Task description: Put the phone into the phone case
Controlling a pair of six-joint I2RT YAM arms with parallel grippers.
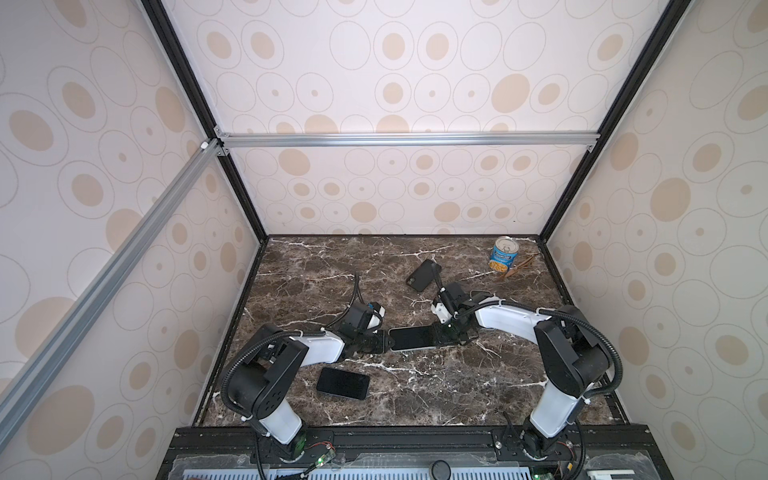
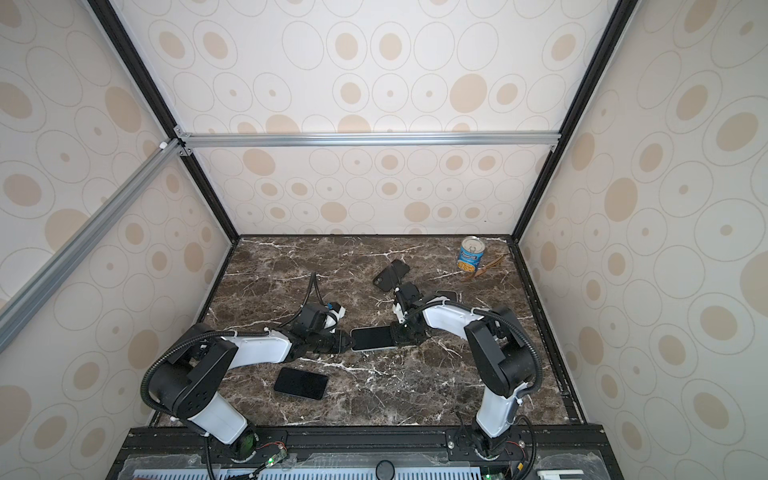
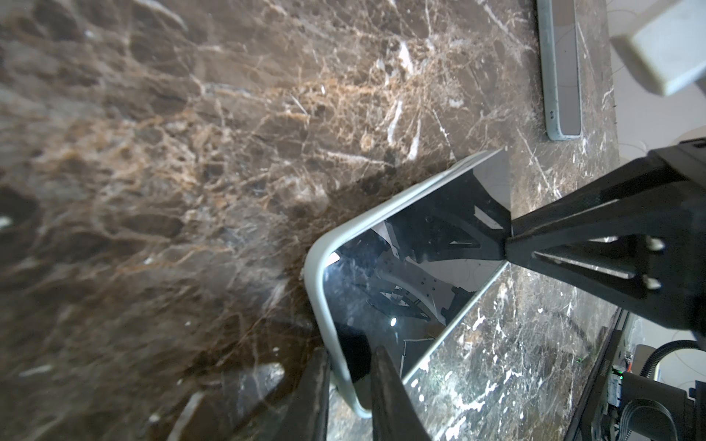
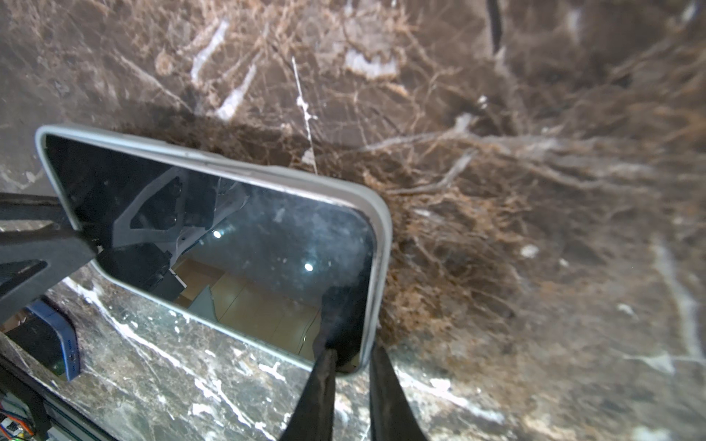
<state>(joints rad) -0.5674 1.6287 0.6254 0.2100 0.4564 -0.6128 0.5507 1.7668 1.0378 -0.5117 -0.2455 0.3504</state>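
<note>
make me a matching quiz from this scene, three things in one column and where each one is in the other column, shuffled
Things:
1. light-rimmed phone
2. can
3. black phone

Places:
A. lying free on the table, close to the left arm
B. gripped at its two short ends, left claw on one, right claw on the other
C. standing in the far right corner

Pairs: 1-B, 2-C, 3-A

Marble table (image 1: 415,395): one blue-labelled can (image 1: 505,254) stands upright near the far right corner. Brown sticks (image 1: 519,268) lie just beside it, nearer the right edge. Walls (image 1: 395,187) patterned with beige ovals.
</note>
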